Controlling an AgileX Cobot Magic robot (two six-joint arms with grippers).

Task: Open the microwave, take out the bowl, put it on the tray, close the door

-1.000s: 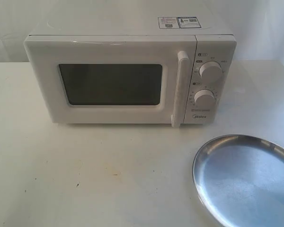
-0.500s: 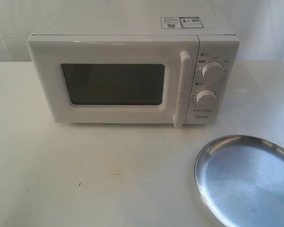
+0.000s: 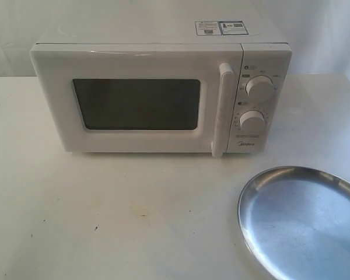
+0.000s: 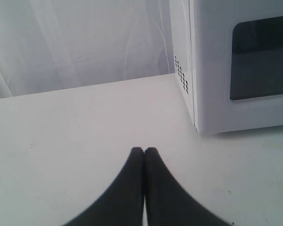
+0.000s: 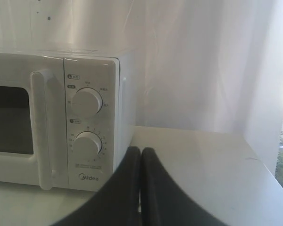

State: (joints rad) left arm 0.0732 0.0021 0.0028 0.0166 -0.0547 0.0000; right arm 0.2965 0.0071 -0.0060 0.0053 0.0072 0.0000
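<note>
Microwave (image 3: 151, 35), boxy and smooth white, is set toward the back of a pale matte table (image 3: 105, 210), its door (image 3: 137, 105) shut flush; the door is filled by a dark rectangular window with rounded corners, and a long upright white bar handle (image 3: 221, 111) is fixed along its right edge; a large round tray (image 3: 303, 221) of shiny silver metal, shallow-rimmed, is laid on the table in front and to the right, apart from the microwave; two round white dials (image 3: 259, 88) are stacked on the control panel; the left gripper (image 4: 144, 150) is seen near the microwave's left side, its dark tapered fingers pressed together on nothing; the right gripper (image 5: 140, 149), near the panel's corner, is likewise clenched and empty.
</note>
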